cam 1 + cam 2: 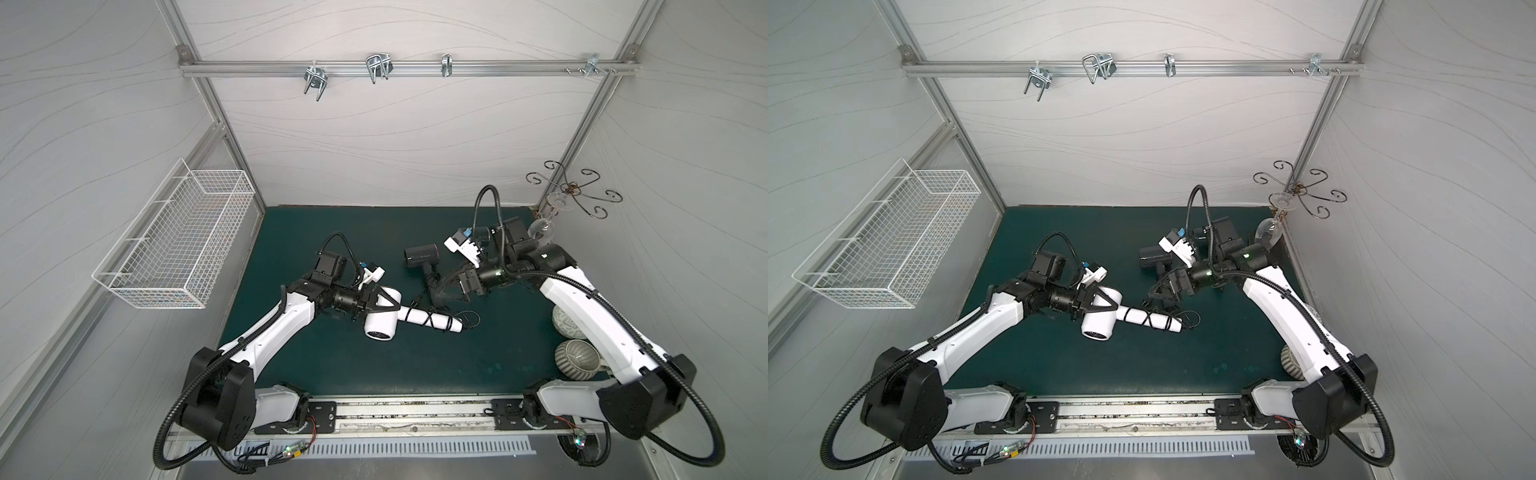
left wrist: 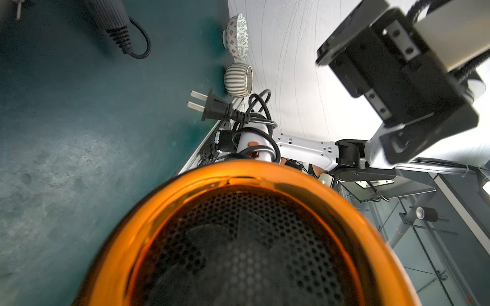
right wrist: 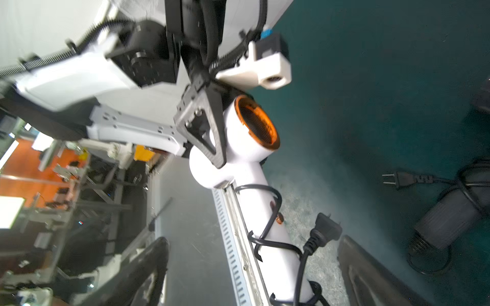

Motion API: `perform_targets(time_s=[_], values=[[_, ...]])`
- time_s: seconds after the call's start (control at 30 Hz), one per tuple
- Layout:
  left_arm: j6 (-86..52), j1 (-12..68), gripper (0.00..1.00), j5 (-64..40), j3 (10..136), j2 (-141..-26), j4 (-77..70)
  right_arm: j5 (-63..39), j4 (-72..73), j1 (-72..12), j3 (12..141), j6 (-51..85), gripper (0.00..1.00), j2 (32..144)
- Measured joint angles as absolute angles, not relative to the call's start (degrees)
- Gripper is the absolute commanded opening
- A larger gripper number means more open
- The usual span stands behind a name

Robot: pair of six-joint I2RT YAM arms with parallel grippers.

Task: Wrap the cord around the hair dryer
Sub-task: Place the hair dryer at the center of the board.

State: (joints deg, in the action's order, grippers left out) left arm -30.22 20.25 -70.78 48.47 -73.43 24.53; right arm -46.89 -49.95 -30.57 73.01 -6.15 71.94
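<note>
- White hair dryer (image 1: pixel 382 318) is mid-mat on the left arm's side, handle pointing toward the right arm; it shows in both top views.
- Cannot tell if it rests on the green mat (image 1: pixel 332 365) or hangs just above it.
- Left gripper (image 1: pixel 388 306) is clamped on the dryer's barrel. One black finger (image 3: pixel 219 137) lies flat across the white shell, next to an orange-rimmed end.
- Left wrist view is mostly filled by an orange rim and a perforated grille, with the handle showing behind it.
- Cord (image 1: pixel 430 319), black, goes round the handle in several crossed turns, with a few slack loops at the handle's end.
- Plug (image 2: pixel 212 107) sticks out beside the handle's end, two prongs bare, nothing gripping it.
- Right gripper (image 1: pixel 454 289) has its jaws spread wide and holds nothing.
- In the right wrist view its fingers (image 3: pixel 140 273) sit at either side, and the wrapped handle is seen between them, apart from both.
- In both top views the right gripper hovers by the handle of the black hair dryer (image 1: pixel 417 257), just behind the white handle's end.
- Black hair dryer lies on the mat with its own cord bunched at its handle.
- Patterned bowl (image 1: pixel 561 324) and ribbed bowl (image 1: pixel 575 359) are near the mat's right edge, partly behind the right arm.
- Wine glass (image 1: pixel 540 230) is in the back right corner; wire basket (image 1: pixel 178 241) is on the left wall.
</note>
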Motion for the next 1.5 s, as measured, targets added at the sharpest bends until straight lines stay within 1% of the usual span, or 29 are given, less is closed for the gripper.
perform_targets(time_s=[0.03,0.13,0.27,0.4,0.53,0.7,0.93,1.2,1.5], values=[[-30.2,20.3,0.0,-70.8,48.5,-73.4,24.6,-45.3,-50.1,-32.7,71.4,-7.2,0.99,69.6],[-30.2,20.3,0.0,-70.8,48.5,-73.4,24.6,-40.8,-50.2,-35.1,68.1,-9.1,0.99,63.4],[-30.2,20.3,0.0,-70.8,48.5,-73.4,24.6,-34.0,-50.1,-39.4,65.3,-11.8,0.99,58.6],[-30.0,20.3,0.0,-70.8,48.6,-73.4,24.6,-27.4,-49.5,-44.8,62.6,-14.5,0.99,58.3],[-30.0,20.2,0.0,-70.3,48.6,-73.4,25.2,-22.8,-47.0,-46.9,59.9,-16.4,0.99,58.8],[-30.0,20.2,0.0,-70.4,48.6,-73.4,25.6,-19.5,-43.5,-48.6,58.8,-18.6,0.99,60.2],[-30.0,20.2,0.0,-70.7,48.6,-73.4,25.6,-19.5,-42.0,-49.1,58.5,-20.6,0.98,62.1],[-30.0,20.2,0.0,-70.8,48.6,-73.4,25.6,-22.6,-42.0,-49.1,58.5,-21.4,0.92,64.6],[-29.6,20.2,0.0,-71.0,48.6,-73.4,26.6,-28.7,-43.0,-47.1,60.1,-23.0,0.73,71.3]])
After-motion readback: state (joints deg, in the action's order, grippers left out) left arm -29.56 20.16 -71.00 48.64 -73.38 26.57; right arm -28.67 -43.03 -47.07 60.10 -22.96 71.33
